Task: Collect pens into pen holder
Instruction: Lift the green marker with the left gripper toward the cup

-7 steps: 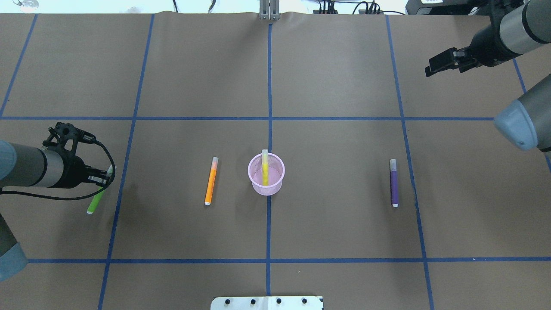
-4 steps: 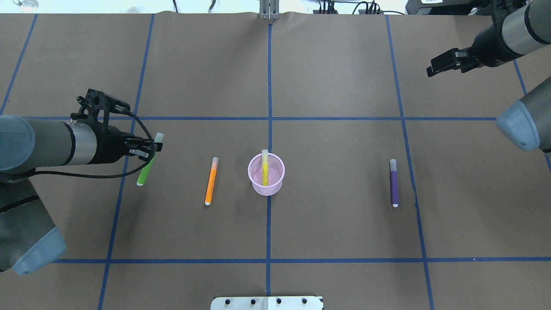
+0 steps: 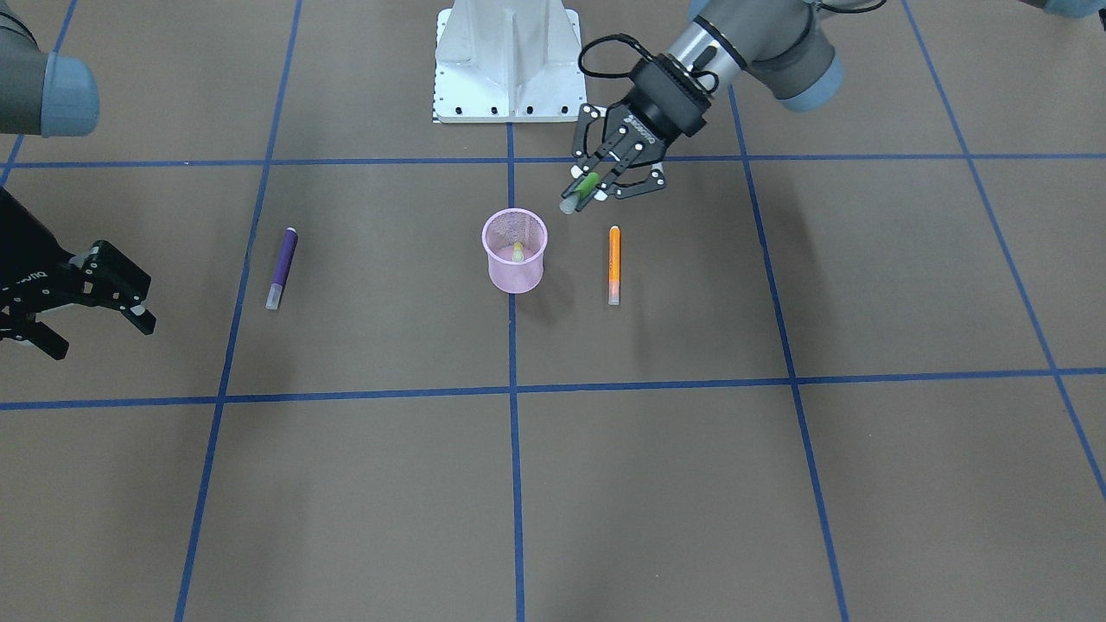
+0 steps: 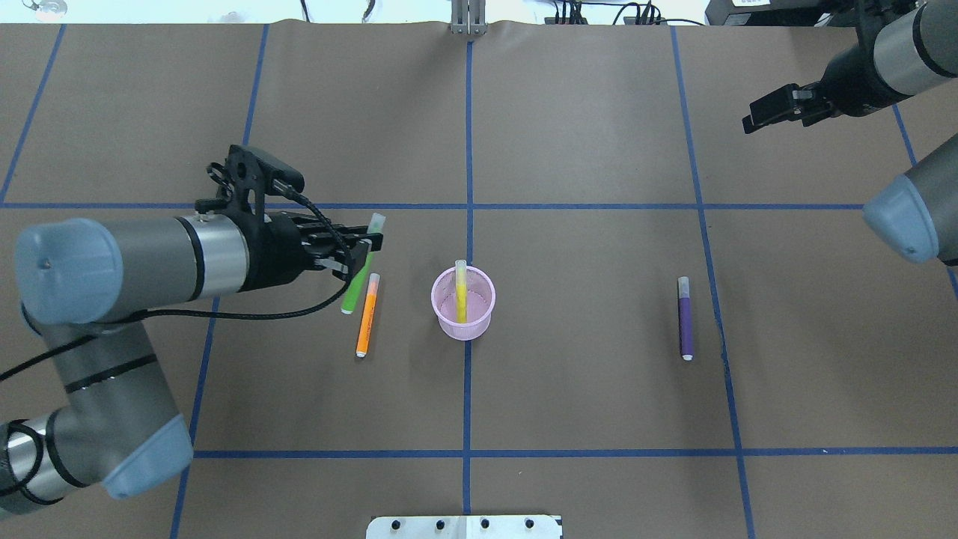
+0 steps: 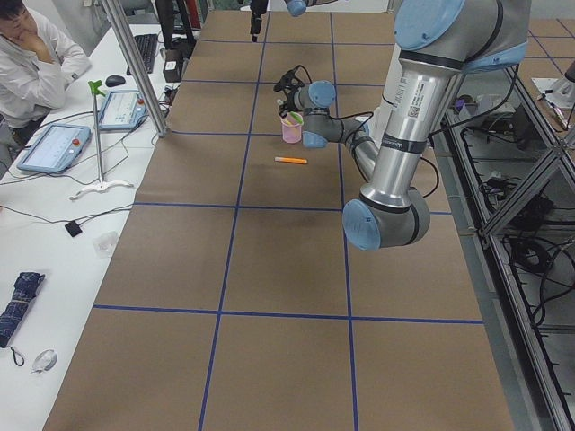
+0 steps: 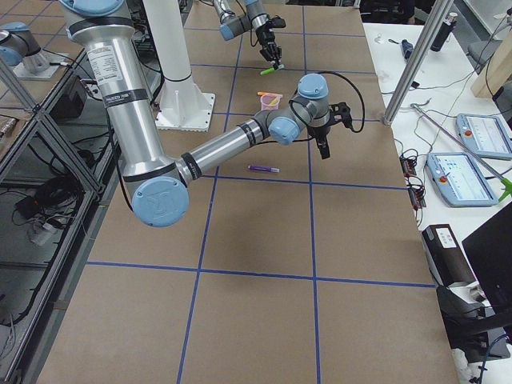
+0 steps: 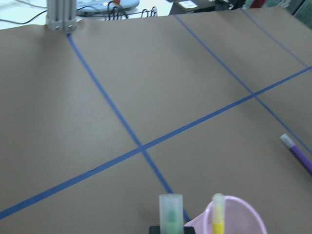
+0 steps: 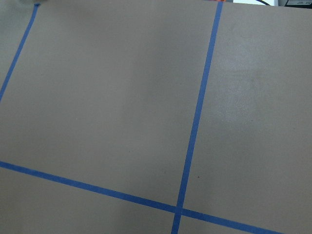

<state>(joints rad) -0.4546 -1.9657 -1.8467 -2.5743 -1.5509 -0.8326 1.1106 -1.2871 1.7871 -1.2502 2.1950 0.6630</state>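
The pink mesh pen holder (image 4: 462, 320) (image 3: 514, 268) stands upright at the table's middle with a yellow pen (image 4: 461, 288) leaning inside it. My left gripper (image 4: 362, 253) (image 3: 594, 187) is shut on a green pen (image 4: 355, 288) (image 3: 586, 185) and holds it tilted above the table, just left of the holder and over the top of the orange pen (image 4: 366, 316) (image 3: 614, 263), which lies flat. The purple pen (image 4: 685, 322) (image 3: 281, 266) lies flat to the right. My right gripper (image 3: 102, 339) (image 4: 754, 120) is open and empty, far right. The left wrist view shows the green pen's cap (image 7: 171, 214) beside the holder's rim (image 7: 251, 214).
Blue tape lines grid the brown table. The robot's white base plate (image 3: 508, 60) (image 4: 464, 526) sits at the near edge. A metal post (image 4: 468, 19) stands at the far edge. An operator (image 5: 31, 58) sits by tablets beyond the far side.
My left arm has swung right with the green pen, from the table's left side to just left of the pen holder. The right arm has hardly moved.
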